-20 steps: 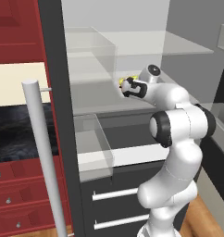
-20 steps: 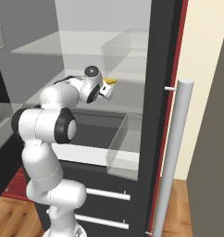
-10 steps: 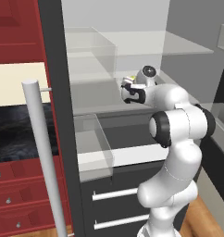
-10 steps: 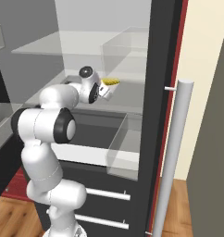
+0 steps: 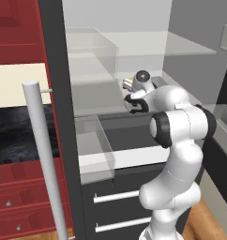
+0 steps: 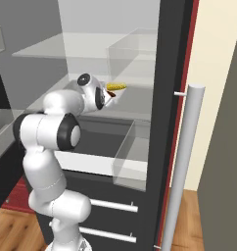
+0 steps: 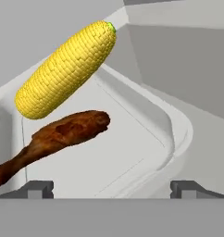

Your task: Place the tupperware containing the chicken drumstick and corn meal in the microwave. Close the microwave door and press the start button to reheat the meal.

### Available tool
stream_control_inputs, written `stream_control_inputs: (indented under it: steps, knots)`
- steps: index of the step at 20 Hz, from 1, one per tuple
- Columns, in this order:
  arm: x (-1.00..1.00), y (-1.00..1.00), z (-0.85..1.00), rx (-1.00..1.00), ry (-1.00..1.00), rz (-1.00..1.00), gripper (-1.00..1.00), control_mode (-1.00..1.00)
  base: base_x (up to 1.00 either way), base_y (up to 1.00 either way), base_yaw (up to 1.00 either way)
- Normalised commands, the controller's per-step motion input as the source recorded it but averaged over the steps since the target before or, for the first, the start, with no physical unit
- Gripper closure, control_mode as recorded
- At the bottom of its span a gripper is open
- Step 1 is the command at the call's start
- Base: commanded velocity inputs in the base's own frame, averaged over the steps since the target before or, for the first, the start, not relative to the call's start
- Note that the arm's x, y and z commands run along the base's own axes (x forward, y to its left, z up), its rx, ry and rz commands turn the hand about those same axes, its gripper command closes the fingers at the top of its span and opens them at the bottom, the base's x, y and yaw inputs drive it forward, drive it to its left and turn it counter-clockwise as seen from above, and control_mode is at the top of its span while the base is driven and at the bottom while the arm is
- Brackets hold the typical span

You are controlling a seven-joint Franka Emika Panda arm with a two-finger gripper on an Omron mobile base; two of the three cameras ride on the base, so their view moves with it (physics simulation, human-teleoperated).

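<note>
Tupperware [image 7: 132, 152] sits on a shelf [image 6: 135, 100] inside the open cabinet, holding the corn [image 7: 65, 69] and the chicken drumstick [image 7: 63, 134] side by side. Just before its near rim, the fingers [image 7: 111, 187] stand wide apart, gripping nothing, one tip [image 7: 37, 189] at each side.

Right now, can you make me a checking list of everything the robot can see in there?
Surface: grey shelf inside an open fridge-like cabinet.
Job's things: tupperware holds the corn and the chicken drumstick, side by side.
Clutter: clear bins on the shelves.
Grippers: gripper open, fingertips close at the tupperware's near rim, holding nothing.
Cables: nothing seen.
Surroundings: open door with a grey bar handle, red cabinets, wood floor.
</note>
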Motion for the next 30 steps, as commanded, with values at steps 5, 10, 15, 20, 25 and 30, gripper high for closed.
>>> stream_control_inputs:
  steps: [5,10,15,20,25,30]
  knots:
    - [0.29,0.0,-0.25,0.03,0.2,-0.08,-1.0,-1.0,0.0,0.0,0.0]
    - [0.04,0.0,-0.37,0.0,0.16,-0.05,1.0,-1.0,0.0,0.0,0.0]
    - [-0.02,0.0,-0.02,0.0,0.0,0.0,1.0,-1.0,0.0,0.0,0.0]
    - [-0.52,0.0,-0.01,0.0,0.0,-0.02,1.0,-1.0,0.0,0.0,0.0]
    - [-0.98,0.05,0.0,0.0,0.0,-0.04,1.0,-1.0,0.0,0.0,0.0]
    - [-1.0,0.01,0.0,0.0,0.0,-0.01,1.0,-1.0,0.0,0.0,0.0]
